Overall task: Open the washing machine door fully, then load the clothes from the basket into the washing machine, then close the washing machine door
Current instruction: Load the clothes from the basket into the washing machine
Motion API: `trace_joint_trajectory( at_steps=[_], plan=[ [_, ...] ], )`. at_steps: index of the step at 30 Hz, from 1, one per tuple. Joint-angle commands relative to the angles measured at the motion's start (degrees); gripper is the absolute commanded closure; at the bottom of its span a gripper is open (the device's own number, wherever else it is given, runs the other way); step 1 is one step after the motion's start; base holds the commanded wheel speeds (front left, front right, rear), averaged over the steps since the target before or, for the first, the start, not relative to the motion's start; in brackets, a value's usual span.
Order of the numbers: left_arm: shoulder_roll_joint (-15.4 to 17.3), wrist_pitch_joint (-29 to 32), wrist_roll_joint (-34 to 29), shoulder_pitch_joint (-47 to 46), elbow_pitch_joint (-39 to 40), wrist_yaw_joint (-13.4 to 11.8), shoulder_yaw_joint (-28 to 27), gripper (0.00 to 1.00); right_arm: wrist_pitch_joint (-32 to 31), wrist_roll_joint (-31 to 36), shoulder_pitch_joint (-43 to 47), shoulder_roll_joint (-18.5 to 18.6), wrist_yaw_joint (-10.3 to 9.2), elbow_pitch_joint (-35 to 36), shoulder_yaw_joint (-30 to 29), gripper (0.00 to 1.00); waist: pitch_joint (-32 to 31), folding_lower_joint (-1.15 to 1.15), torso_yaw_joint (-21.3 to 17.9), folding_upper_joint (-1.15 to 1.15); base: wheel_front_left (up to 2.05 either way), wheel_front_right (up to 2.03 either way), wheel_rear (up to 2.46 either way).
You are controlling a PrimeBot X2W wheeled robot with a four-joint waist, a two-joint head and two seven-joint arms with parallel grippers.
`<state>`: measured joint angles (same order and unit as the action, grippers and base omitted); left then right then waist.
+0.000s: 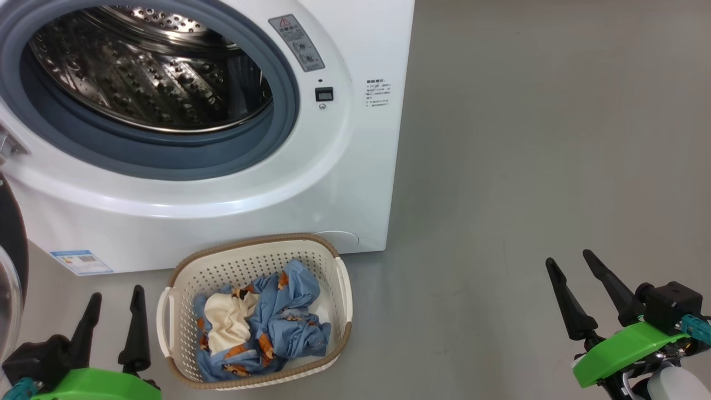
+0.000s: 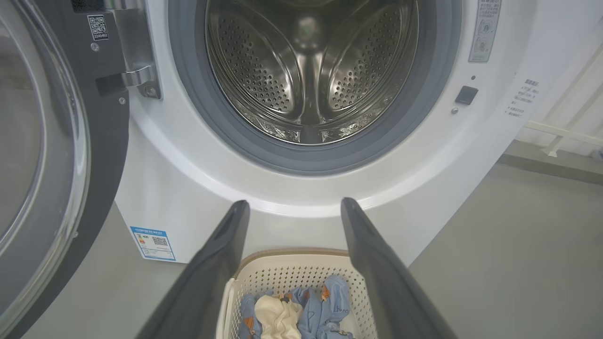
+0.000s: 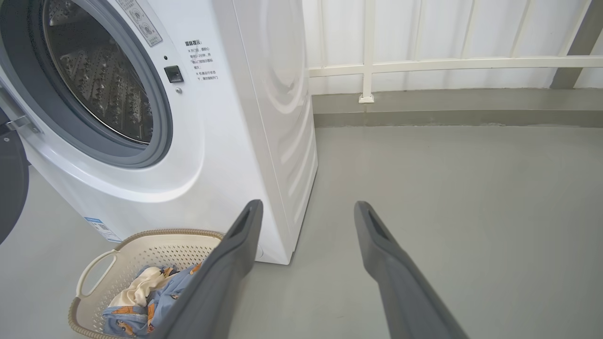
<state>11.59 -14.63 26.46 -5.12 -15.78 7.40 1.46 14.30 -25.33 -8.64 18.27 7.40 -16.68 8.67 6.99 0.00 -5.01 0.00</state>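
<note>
The washing machine door (image 2: 106, 155) stood swung out on its hinge at the left of the washing machine (image 1: 233, 194), black rim & glass bowl at the head view's left edge. This left the steel drum (image 1: 150, 72) & its grey gasket (image 1: 166, 158) exposed. One basket (image 1: 244, 245) sat on the grey floor (image 1: 527, 139) just in front of the washer's lower front, below the drum mouth & toward its right corner; whether rim met cabinet couldn't be told. In it lay the clothes (image 1: 294, 316): crumpled blue printed fabric, no. of pieces not countable, w/ one cream cloth (image 1: 228, 325) on top. It had two white handles (image 1: 165, 322), one on each side. The left gripper (image 1: 115, 294) hung low just beside the basket's left handle, its two fingers spread apart w/ nothing btwn them. The right gripper (image 1: 568, 257) was well apart to the right over the floor, its two fingers likewise splayed & gripping nothing. Right of the machine's side panel a broad stretch of floor ran back to a low kerb & a white railing (image 3: 424, 63). One blue label (image 1: 80, 261) marked the cabinet's lower left corner.
</note>
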Motion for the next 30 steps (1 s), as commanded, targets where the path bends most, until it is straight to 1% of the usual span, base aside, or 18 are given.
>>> trace_joint_trajectory(
  at_steps=[1, 10, 15, 21, 30],
  plan=[
    [1.15, -0.37, -0.36, -2.18, 1.18, 0.09, -1.68, 0.0, 0.7, 0.24, -0.99, 0.66, 0.09, 1.47, 0.91, 0.0, 0.15, 0.0, 0.04, 0.0, 0.0, 0.0, 0.0],
    [0.99, -0.37, -0.37, -2.71, 0.21, 0.09, -0.78, 0.0, 0.7, 0.38, -1.58, 0.26, 0.09, 1.73, 0.75, 0.0, 1.2, 0.0, 0.07, 0.0, 0.0, 0.0, 0.0],
    [0.8, -0.37, -0.19, -3.37, -2.12, 0.09, 0.73, 0.0, 0.7, 0.57, -2.07, -0.11, 0.09, 1.89, 0.8, 0.0, 2.17, 0.0, -0.07, 0.0, 0.0, 0.0, 0.0],
    [0.6, -0.37, 0.45, -5.47, -6.39, 0.09, 3.6, 0.0, 0.7, 0.79, -3.0, -0.75, 0.09, 2.28, 0.69, 0.0, 4.36, 0.0, -0.24, 0.0, 0.0, 0.0, 0.0],
    [2.32, -0.37, 2.48, -12.89, -15.4, 0.09, 9.87, 0.0, 0.7, 1.24, -6.05, -1.84, 0.09, 3.41, 0.46, 0.0, 10.78, 0.0, -1.05, 0.0, 0.0, 0.0, 0.0]
  ],
)
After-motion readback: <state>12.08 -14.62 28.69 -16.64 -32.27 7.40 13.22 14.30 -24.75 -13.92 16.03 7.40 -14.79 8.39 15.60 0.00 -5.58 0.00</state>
